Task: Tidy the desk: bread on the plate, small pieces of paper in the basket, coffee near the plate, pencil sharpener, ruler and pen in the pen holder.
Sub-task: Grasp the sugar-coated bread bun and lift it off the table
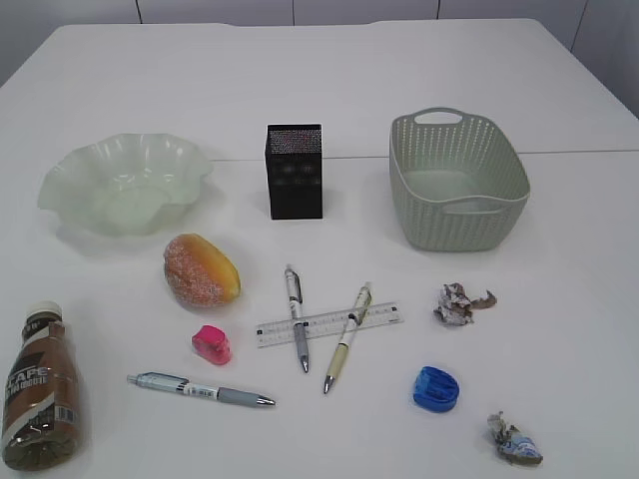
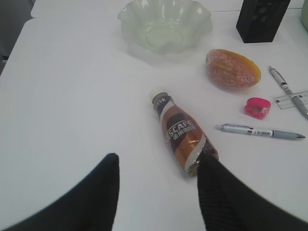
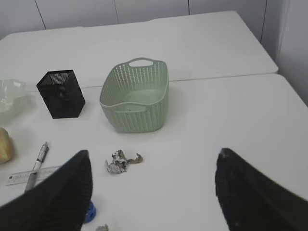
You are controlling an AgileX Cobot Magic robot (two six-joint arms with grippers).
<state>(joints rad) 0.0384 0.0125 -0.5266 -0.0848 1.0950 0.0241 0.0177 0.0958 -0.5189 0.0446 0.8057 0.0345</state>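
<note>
The coffee [image 1: 38, 399] lies on its side at the desk's front left. In the left wrist view my left gripper [image 2: 158, 159] is open, holding nothing; its right finger [image 2: 216, 192] overlaps the base of the coffee [image 2: 180, 134]. The bread [image 1: 201, 269] lies in front of the plate [image 1: 125, 185]. Two pens [image 1: 296, 317] cross the ruler [image 1: 327, 324]; a third pen [image 1: 200, 389] lies nearer. The pen holder [image 1: 295, 172] and the basket [image 1: 457, 182] stand behind. My right gripper [image 3: 154, 153] is open above bare desk, with a crumpled paper [image 3: 118, 162] just left of it.
A pink pencil sharpener [image 1: 212, 344] and a blue one [image 1: 435, 389] lie near the front. A second paper scrap [image 1: 514, 440] is at the front right. Neither arm shows in the exterior view. The desk's seam [image 1: 579, 152] runs behind the basket.
</note>
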